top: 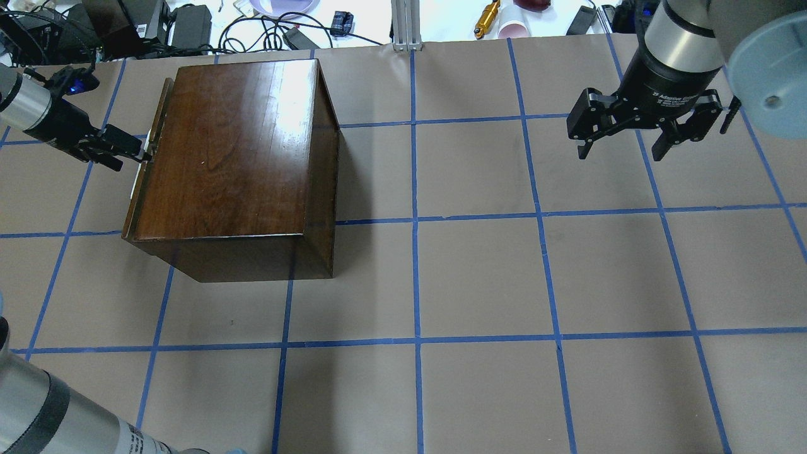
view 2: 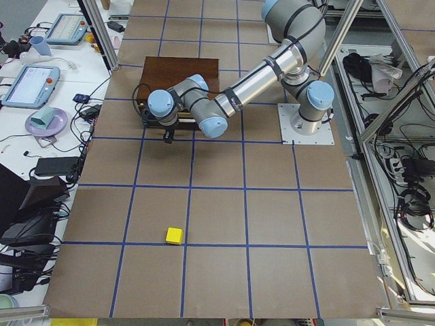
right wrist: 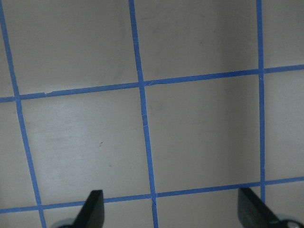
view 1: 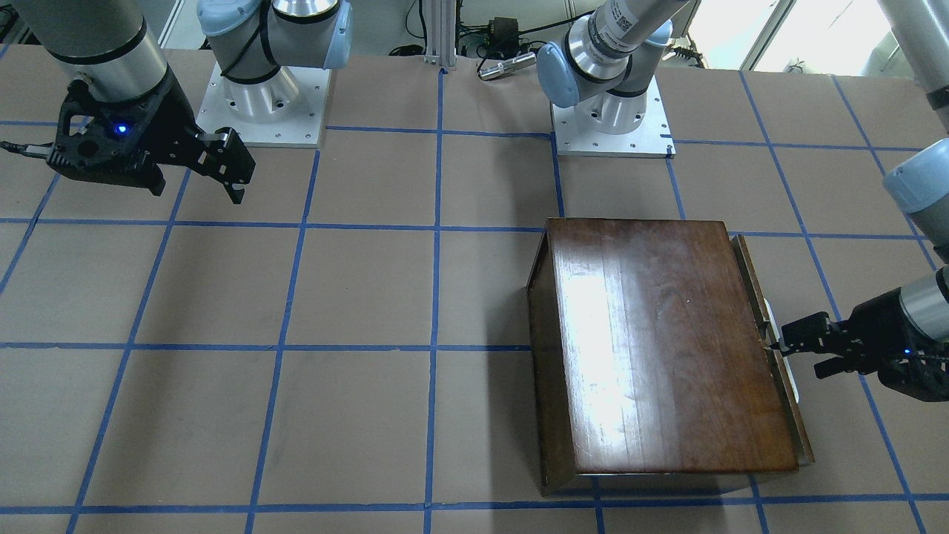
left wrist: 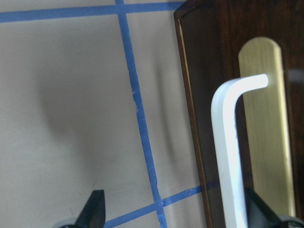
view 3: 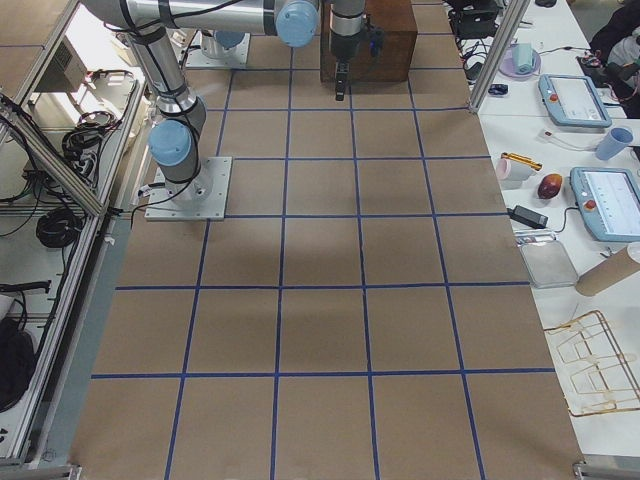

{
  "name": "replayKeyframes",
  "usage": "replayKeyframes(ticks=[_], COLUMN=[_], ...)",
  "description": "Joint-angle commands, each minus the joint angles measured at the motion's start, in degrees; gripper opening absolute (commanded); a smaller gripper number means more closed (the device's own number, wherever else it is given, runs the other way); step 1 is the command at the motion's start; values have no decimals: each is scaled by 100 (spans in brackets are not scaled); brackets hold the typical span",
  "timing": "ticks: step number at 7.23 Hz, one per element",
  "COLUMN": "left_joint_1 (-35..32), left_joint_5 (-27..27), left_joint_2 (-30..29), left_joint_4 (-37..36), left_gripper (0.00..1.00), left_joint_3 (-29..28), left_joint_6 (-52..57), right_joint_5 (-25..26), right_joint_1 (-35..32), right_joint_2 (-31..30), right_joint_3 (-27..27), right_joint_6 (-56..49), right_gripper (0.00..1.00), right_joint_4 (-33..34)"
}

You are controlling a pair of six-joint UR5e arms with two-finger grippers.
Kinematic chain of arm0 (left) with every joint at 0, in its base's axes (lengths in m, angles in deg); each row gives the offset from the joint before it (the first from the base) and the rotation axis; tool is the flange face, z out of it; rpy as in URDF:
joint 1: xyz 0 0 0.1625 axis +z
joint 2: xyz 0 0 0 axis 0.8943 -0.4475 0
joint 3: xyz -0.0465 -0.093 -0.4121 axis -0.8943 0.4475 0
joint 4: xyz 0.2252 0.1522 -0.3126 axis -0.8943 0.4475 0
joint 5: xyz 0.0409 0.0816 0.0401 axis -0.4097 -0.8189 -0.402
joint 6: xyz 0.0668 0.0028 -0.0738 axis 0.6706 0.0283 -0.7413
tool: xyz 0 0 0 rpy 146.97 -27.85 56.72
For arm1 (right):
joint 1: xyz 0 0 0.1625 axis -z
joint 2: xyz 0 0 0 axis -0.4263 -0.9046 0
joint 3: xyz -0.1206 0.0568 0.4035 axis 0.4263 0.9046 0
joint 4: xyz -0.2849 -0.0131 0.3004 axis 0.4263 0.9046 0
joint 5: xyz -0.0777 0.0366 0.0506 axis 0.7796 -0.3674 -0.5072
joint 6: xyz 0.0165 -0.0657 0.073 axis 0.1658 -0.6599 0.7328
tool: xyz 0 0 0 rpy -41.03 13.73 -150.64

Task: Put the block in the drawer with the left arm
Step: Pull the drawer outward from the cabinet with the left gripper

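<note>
The yellow block (view 2: 174,235) lies on the table far from the box and shows only in the exterior left view. The drawer's dark front panel (left wrist: 209,71) carries a brass plate (left wrist: 266,118) and a white handle (left wrist: 228,142). The panel (top: 148,164) stands close against the glossy dark box (top: 233,151); the pale tray is hidden. My left gripper (left wrist: 175,213) is open at the panel, the handle between its fingers, near the right one; it also shows in the front view (view 1: 797,352). My right gripper (top: 621,154) is open and empty above bare table.
The table is brown paper with a blue tape grid (top: 413,221). The two arm bases (view 1: 612,126) stand at the robot's edge. Cables and small items (top: 271,25) lie beyond the far edge. Free table spreads around the block and beside the box.
</note>
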Motion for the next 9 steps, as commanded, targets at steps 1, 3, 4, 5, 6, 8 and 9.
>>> replayKeyframes(ticks=[1, 3, 4, 5, 6, 8, 9], left_joint_1=[20, 29, 29, 29, 29, 81, 82], left_joint_5=[-62, -71, -167, -185, -185, -194, -290], left_joint_2=[-24, -85, -112, -121, -129, -138, -164], left_joint_4=[-9, 18, 26, 35, 35, 26, 44], left_gripper=[100, 100, 100, 100, 100, 100, 100], left_joint_3=[-81, -213, -257, -258, -275, -301, -406], left_joint_6=[104, 157, 158, 166, 219, 254, 280], right_joint_5=[0, 0, 0, 0, 0, 0, 0], right_joint_1=[-5, -5, -5, -5, -5, -5, -5], right_joint_2=[0, 0, 0, 0, 0, 0, 0], right_joint_3=[0, 0, 0, 0, -8, 0, 0], right_joint_6=[0, 0, 0, 0, 0, 0, 0], right_gripper=[100, 100, 100, 100, 100, 100, 100], right_joint_4=[0, 0, 0, 0, 0, 0, 0])
